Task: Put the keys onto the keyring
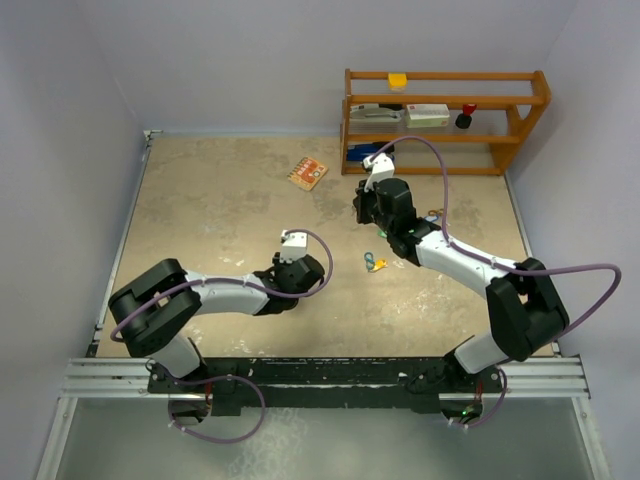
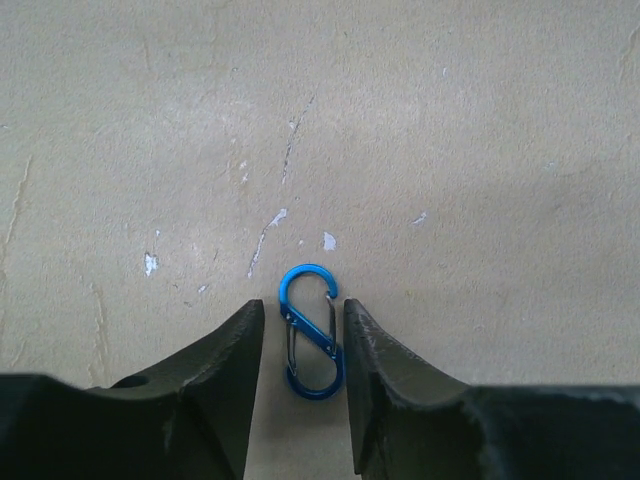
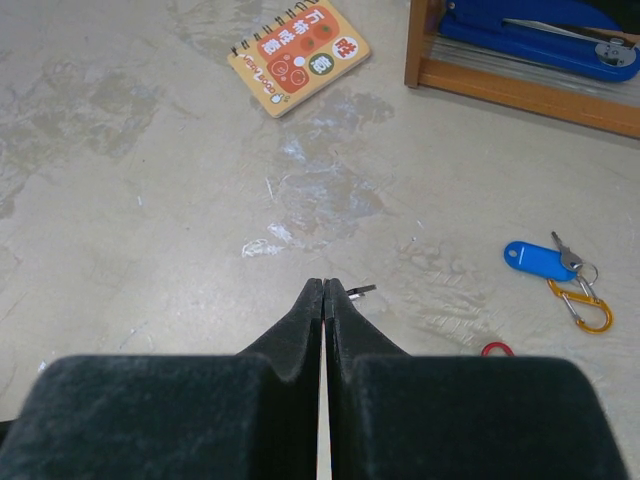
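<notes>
- In the top view you find the key (image 1: pixel 375 263) flat on the table (image 1: pixel 220 200) beside the right arm, near the right gripper (image 1: pixel 363 212) and to the right of the left gripper (image 1: pixel 303 270). It is too small here to tell which way it points.
- The shelf (image 1: pixel 445 100) at the far right holds a yellow block (image 1: pixel 398 80) on top, a white box (image 1: pixel 427 113) on the middle board and a blue stapler (image 1: pixel 360 153) at the bottom. A notebook (image 1: pixel 308 172) lies on the table to its left.
- The left wrist view shows you what the top view hides: a blue clip (image 2: pixel 312 332) flat on the table, its long axis running away from the camera. The left gripper (image 2: pixel 303 305) stands parted around it, not clamped, with a gap on the clip's left side.
- In the right wrist view the right gripper (image 3: pixel 324 285) has its fingers pressed together. A small silver piece (image 3: pixel 362 291) shows just right of the tips, and you cannot tell whether it is pinched.
- Only this view shows the key (image 3: pixel 545 260) clearly. Its long axis runs up the frame, with the blue tag to the left and the blade pointing up and slightly left. An orange clip (image 3: pixel 582 306) lies just beside it.
</notes>
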Robot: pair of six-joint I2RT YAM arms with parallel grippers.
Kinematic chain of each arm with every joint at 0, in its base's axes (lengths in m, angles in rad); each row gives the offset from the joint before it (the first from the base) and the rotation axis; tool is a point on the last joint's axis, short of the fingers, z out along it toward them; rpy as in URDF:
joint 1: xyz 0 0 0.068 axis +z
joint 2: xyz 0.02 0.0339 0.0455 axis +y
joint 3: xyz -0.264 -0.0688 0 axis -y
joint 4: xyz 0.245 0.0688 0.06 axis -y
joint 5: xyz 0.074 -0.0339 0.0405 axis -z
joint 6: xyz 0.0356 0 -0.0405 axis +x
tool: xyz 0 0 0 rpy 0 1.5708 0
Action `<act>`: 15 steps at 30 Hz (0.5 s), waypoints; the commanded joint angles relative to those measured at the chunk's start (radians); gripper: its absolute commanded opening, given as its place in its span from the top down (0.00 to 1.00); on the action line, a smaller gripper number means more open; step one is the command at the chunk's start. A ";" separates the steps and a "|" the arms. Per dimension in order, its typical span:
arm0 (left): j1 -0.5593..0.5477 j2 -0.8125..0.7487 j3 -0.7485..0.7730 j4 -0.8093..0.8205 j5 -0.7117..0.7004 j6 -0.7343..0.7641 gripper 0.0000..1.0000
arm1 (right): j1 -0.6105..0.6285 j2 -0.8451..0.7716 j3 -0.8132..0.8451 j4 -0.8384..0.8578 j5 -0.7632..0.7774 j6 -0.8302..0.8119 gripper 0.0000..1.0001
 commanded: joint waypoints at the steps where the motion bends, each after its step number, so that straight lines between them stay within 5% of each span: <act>1: -0.013 0.001 0.018 -0.022 -0.011 -0.026 0.69 | 0.005 -0.039 -0.011 0.018 0.031 0.008 1.00; 15: -0.035 -0.021 0.008 -0.068 -0.010 -0.055 0.64 | 0.005 -0.033 -0.008 0.015 0.030 0.008 1.00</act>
